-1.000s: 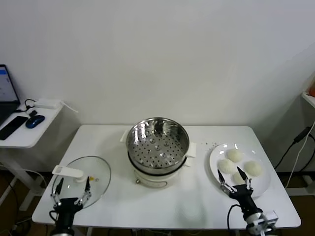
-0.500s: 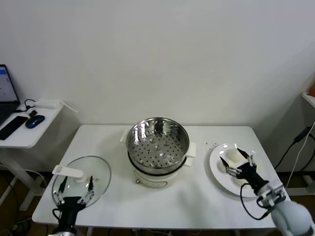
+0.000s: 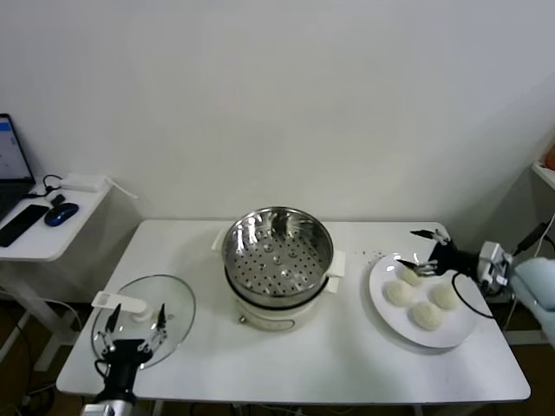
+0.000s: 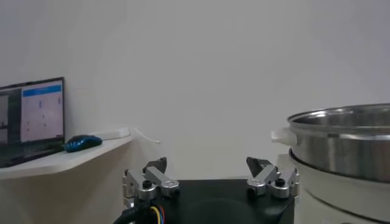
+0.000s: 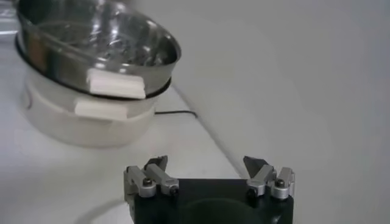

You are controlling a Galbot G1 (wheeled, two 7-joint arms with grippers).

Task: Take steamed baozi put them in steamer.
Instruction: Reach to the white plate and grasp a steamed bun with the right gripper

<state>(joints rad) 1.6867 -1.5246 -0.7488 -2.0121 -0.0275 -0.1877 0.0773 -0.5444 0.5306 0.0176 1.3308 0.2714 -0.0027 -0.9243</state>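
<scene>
- Four steamed baozi [image 3: 420,295], small, smooth, cream-white rounds, sit clustered on a flat white plate [image 3: 381,299] at the right side of a white table [image 3: 286,355]; each bun is far smaller than the plate.
- The steamer [image 3: 277,251] stands at the table's middle: a shiny steel basket with a perforated floor, set on a white cooker base with small side handles. Nothing lies inside it.
- The right gripper [image 3: 420,246] reaches in from the right edge, hovering at the far rim of the plate, well above the buns. Its two fingers stand wide apart and hold nothing; the right wrist view shows the same spread tips [image 5: 207,167] with the steamer [image 5: 97,52] beyond them.
- The left gripper [image 3: 133,317] is parked at the table's near left corner, over a round glass lid [image 3: 173,299] with a white handle, its fingers spread and empty.
- A side desk [image 3: 43,234] at far left carries a laptop and a blue mouse.
</scene>
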